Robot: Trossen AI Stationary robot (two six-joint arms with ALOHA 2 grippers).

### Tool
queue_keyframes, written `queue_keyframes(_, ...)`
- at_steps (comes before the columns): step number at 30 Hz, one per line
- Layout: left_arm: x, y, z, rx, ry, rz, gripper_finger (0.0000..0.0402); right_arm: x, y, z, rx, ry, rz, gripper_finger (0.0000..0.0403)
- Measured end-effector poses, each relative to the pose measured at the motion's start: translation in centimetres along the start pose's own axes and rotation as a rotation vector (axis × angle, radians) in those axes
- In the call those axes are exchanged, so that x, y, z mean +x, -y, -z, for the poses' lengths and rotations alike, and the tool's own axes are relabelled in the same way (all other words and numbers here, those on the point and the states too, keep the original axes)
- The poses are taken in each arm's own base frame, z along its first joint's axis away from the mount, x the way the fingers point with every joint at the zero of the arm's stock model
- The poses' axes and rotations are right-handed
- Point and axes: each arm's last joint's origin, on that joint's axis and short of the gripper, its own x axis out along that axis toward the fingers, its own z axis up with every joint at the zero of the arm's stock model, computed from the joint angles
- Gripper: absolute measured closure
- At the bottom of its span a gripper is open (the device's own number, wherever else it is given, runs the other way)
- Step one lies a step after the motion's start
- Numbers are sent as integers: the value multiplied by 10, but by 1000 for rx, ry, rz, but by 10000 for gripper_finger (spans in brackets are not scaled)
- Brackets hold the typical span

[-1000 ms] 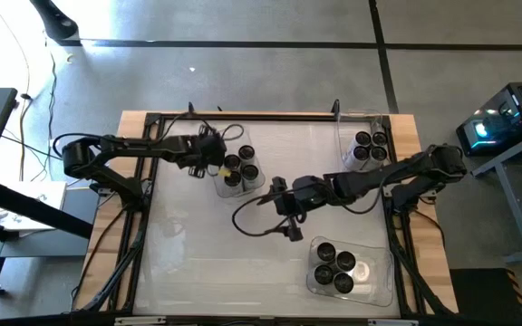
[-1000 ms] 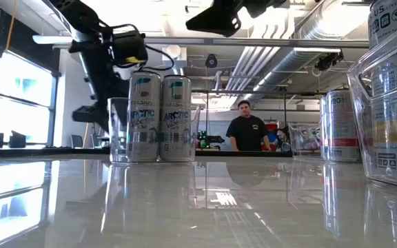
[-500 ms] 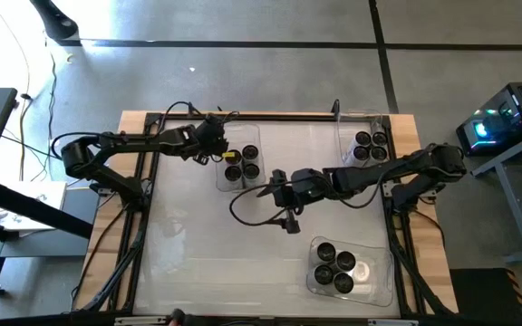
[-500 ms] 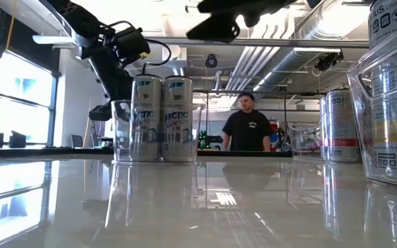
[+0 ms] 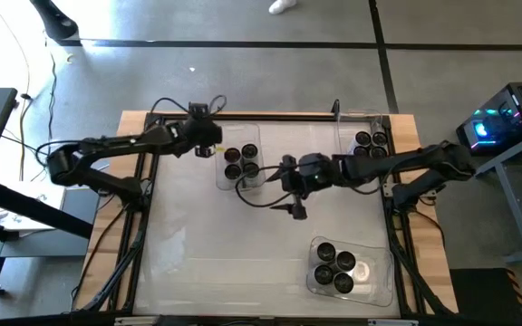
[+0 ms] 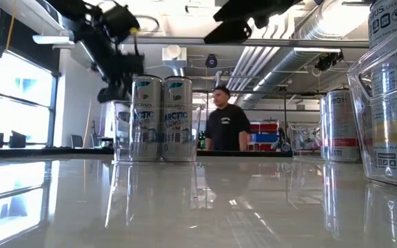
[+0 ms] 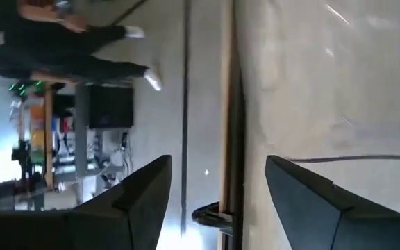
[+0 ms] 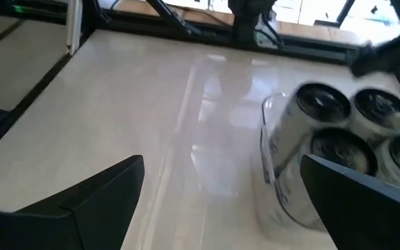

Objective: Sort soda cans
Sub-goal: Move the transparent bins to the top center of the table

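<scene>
Four soda cans (image 5: 241, 161) stand upright in a clear bin (image 5: 240, 184) at the table's far middle; the low view shows them as silver cans (image 6: 151, 118). My left gripper (image 5: 213, 145) hovers open just left of that bin, above the table's far-left part, with nothing between its fingers (image 7: 217, 208). My right gripper (image 5: 279, 175) hangs open to the right of the same bin and points at it. In the right wrist view its fingers (image 8: 221, 201) are empty, and the cans (image 8: 339, 132) stand ahead of them.
A second clear bin (image 5: 350, 136) with several cans stands at the far right corner, a third (image 5: 320, 281) with several cans near the right front. A black cable (image 5: 261, 201) loops under my right gripper. A person (image 6: 224, 127) walks behind the table.
My left gripper has risen and moved toward the table's far edge, staying just left of the bin, tipping its nose up. My right gripper has gone toward the far edge, closer to the bin's right side. Both have stayed open.
</scene>
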Motion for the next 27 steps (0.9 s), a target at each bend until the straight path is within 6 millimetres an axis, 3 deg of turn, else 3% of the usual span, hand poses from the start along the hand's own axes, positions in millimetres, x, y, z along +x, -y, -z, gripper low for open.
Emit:
queue_keyframes(4,-23,-13,9,-242,37,-47,174,-4,5,5,35,-56,32,21)
queue_keyframes(8,-42,-11,22,-513,61,63,175,-4,11,12,78,-114,53,21)
queue_keyframes(12,-49,15,35,-695,-4,204,185,11,21,24,141,-186,129,21)
queue_keyframes(15,-47,43,44,-774,-60,252,201,30,32,40,186,-265,296,21)
queue_keyframes(18,-40,71,52,-830,-88,282,217,50,40,58,206,-333,305,21)
queue_keyframes(22,-30,101,57,-928,-16,289,234,78,42,77,218,-356,265,21)
queue_keyframes(27,-23,114,59,-1056,140,267,244,104,45,87,220,-289,268,21)
